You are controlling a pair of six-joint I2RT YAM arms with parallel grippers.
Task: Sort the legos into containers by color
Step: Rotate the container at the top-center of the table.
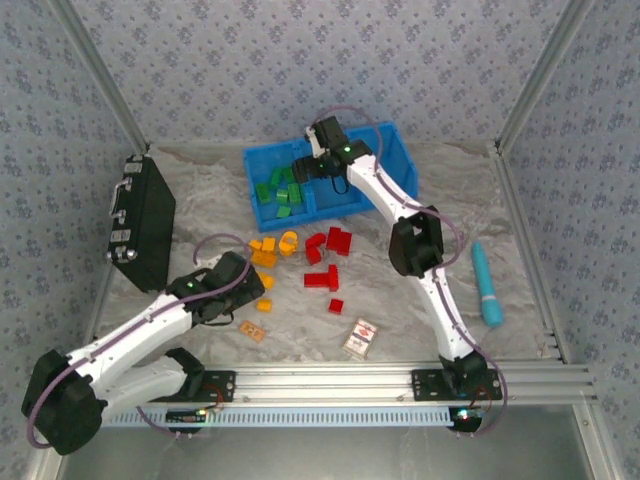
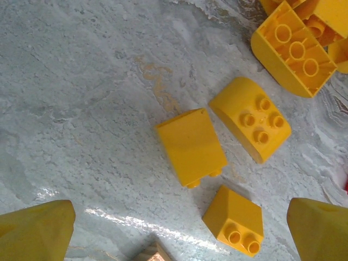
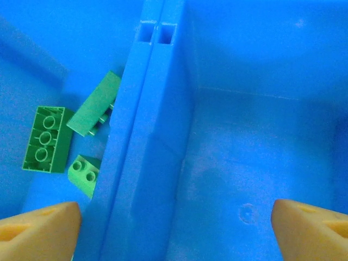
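While my left claw (image 2: 176,232) gapes empty over orange legos (image 2: 191,147),
my right claw (image 3: 174,228) gapes empty over bin (image 3: 261,141), divider (image 3: 138,141) at ten o'clock.

Pale wallpaper (image 1: 250,60) with a blue floral print is covering the walls (image 1: 595,200). 2 aluminium posts (image 1: 100,75) are slanting up the back corners. A grey-white marbled tabletop (image 1: 200,190) is catching glare (image 2: 125,217); an aluminium rail (image 1: 340,380) is running along its near edge.

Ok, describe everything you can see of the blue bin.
The blue bin is a glossy plastic rectangle, sitting upright and slightly turned at the far side of the table. A double-walled divider splits it into compartments; the left holds green bricks, the next looks bare. The open right gripper hangs over the divider.
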